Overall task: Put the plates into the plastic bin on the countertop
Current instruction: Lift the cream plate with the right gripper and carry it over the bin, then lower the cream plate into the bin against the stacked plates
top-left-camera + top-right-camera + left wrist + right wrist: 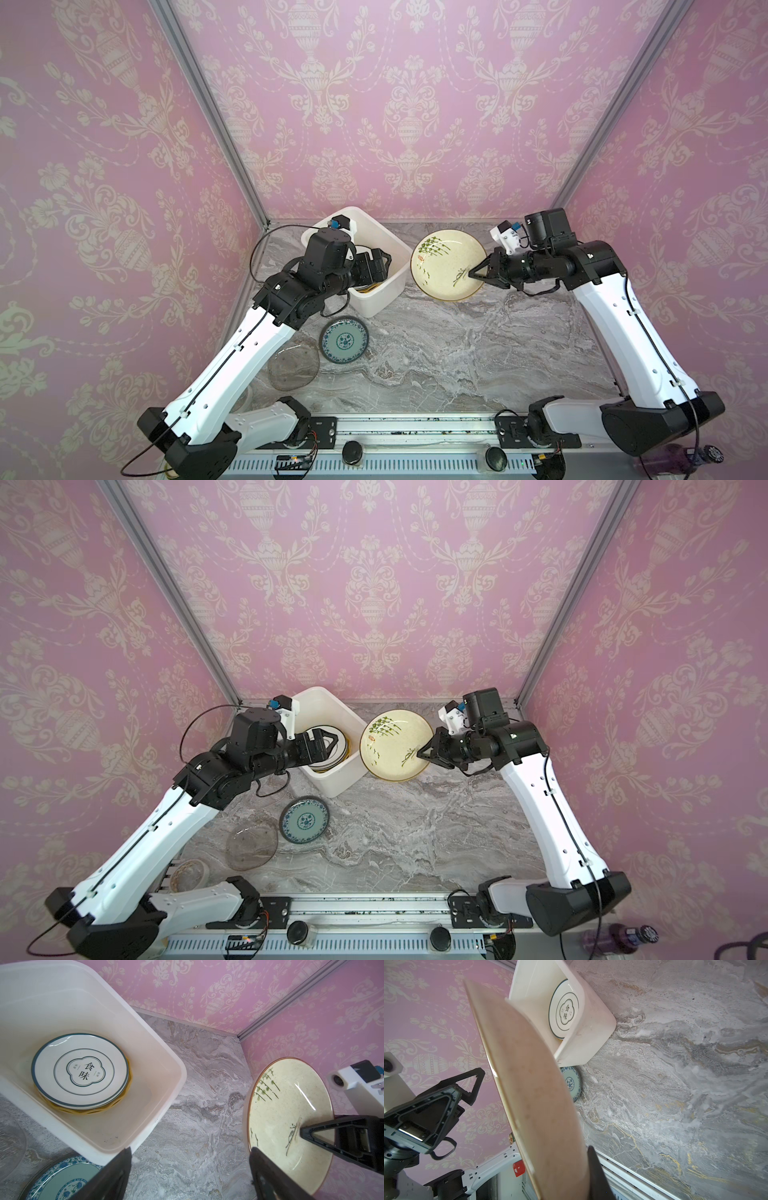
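Observation:
The white plastic bin [392, 286] [332, 781] [166, 1049] [593, 1028] stands at the back left of the marble countertop [457, 353]. Inside it a white dark-rimmed plate [81, 1072] [564, 1009] tops a stack of yellow plates [87, 1112]. My left gripper [190, 1149] [332, 742] hovers over the bin, open and empty. My right gripper [471, 274] [419, 754] is shut on the rim of a cream plate with green sprigs [444, 262] [390, 742] [286, 1109] [533, 1084], held tilted above the counter beside the bin. A teal patterned plate [344, 340] [306, 820] and a clear glass plate [293, 368] [251, 848] lie in front of the bin.
A clear tape roll [189, 875] sits at the front left under the left arm. An aluminium rail [415, 424] runs along the front edge. Pink wallpapered walls close in the back and both sides. A purple bottle [615, 937] lies outside at the front right.

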Controlling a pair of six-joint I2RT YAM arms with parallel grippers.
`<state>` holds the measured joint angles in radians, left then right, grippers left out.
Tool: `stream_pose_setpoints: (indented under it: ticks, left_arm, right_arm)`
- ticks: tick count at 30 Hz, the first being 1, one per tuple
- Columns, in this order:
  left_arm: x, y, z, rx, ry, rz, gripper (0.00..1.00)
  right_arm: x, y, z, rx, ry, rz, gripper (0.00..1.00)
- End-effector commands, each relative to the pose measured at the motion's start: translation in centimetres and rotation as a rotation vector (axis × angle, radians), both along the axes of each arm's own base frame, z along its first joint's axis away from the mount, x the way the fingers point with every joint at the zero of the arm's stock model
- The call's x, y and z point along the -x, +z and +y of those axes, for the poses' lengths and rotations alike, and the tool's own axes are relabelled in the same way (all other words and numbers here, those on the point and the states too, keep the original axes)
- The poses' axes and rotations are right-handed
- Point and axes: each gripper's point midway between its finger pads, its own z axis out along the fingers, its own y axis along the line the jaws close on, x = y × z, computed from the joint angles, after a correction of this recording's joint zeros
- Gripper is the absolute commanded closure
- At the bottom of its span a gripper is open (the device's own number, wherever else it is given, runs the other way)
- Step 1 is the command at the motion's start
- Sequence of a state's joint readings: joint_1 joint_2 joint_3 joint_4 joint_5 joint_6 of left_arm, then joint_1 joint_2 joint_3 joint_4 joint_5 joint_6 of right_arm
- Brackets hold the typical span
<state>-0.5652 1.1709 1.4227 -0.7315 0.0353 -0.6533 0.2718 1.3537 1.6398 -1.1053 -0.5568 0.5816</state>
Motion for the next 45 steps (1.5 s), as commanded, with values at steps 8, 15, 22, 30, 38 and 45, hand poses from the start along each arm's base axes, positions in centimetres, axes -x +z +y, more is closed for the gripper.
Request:
stream_pose_setpoints:
  ticks: [8, 15, 22, 30, 38, 45]
  left_arm:
    - [0.2, 1.6, 4.1, -0.11, 0.125, -0.054, 0.1]
    - [0.3, 3.7, 6.6, -0.204, 0.198, -0.154, 0.09]
    - [1.0, 4.1, 8.3, -0.225, 0.249, -0.2, 0.08]
    - [1.1, 3.7, 7.4, -0.223, 0.19, -0.201, 0.01]
    - [0.4, 0.0, 7.4, -0.093, 0.218, 0.057, 0.01]
    - [-0.7, -2.5, 7.0, 0.093, 0.281, 0.248, 0.01]
  right_arm:
    - [-4.9, 3.4, 6.2, -0.13, -0.005, -0.025, 1.0]
    - [-8.1, 3.2, 11.0, -0.154, -0.017, 0.01, 1.0]
    - [-11.2, 1.5, 15.3, -0.181, -0.091, 0.062, 1.0]
    - [-14.4, -1.4, 19.6, -0.252, -0.246, 0.14, 1.0]
    - [-16.7, -4.1, 23.1, -0.317, -0.357, 0.196, 1.0]
    - [-18.3, -6.0, 25.3, -0.349, -0.378, 0.22, 1.0]
